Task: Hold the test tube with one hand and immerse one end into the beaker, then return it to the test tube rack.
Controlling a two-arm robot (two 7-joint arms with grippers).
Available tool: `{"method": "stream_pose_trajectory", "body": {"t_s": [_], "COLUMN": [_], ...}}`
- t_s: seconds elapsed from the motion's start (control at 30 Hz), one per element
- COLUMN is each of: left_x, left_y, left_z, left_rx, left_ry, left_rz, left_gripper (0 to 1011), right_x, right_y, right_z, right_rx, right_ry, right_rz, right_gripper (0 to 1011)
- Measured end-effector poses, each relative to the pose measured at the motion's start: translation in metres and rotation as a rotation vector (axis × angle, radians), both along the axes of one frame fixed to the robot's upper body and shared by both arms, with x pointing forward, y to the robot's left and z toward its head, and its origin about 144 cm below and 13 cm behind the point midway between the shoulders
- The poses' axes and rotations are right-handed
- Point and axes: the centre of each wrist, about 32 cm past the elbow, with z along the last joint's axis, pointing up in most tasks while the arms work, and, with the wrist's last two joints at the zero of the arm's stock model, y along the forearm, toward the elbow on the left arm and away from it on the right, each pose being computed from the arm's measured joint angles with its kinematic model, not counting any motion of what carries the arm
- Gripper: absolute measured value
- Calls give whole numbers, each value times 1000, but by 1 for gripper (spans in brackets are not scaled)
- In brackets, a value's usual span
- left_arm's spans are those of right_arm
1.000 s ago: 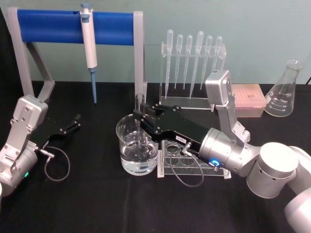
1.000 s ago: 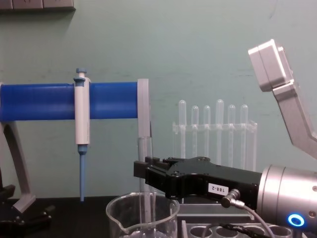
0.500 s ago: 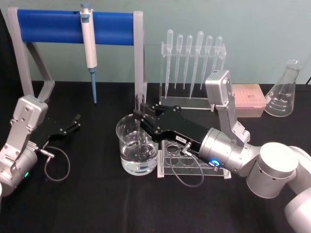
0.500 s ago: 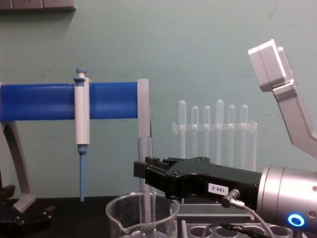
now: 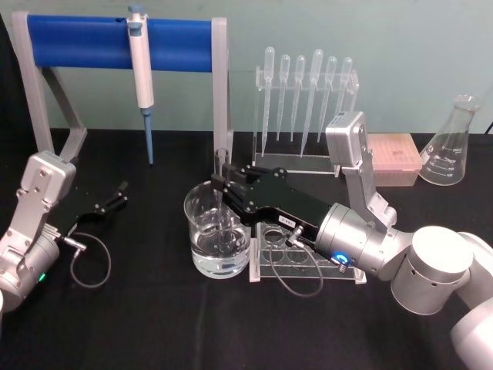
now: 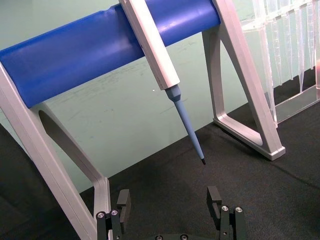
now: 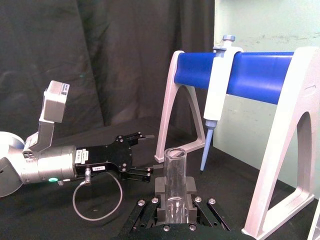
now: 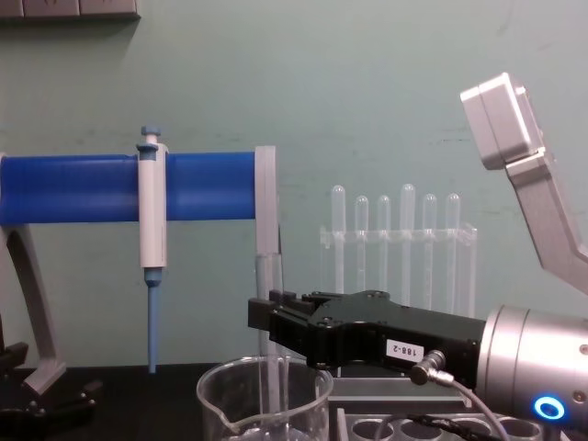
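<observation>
- Black tabletop [image 5: 154, 324] in front of a pale green wall [image 5: 385, 31].
- At centre: right gripper [image 5: 223, 187], reaching in from the right, jaws clamped on the test tube [image 5: 222, 163].
- Holds that tube upright, lower end down inside the beaker [image 5: 197, 247] (clear liquid in it), rim above the jaws.
- Just right of the beaker: test tube rack [image 5: 285, 266].
- Far left, low: left gripper [image 5: 119, 193], jaws apart.
- Behind: blue-barred stand [image 5: 85, 35] carrying a pipettor [image 5: 140, 69].

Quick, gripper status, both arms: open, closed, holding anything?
Left gripper: open, empty, idle at the left.
Right gripper: shut on the test tube, its lower end inside the beaker.
</observation>
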Motion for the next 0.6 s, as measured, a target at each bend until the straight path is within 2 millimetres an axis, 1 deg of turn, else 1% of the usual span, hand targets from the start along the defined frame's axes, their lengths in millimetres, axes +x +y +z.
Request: {"method": "stream_pose_trajectory", "body": {"t_s": [0.6], "left_x": [0], "left_y": [0], "left_z": [0], "left_rx": [0], "left_ry": [0], "left_rz": [0], "left_gripper": [1000], "right_x": [0], "right_y": [0], "right_z": [0], "right_rx": [0], "right_ry": [0], "right_rz": [0], "right_gripper": [223]}}
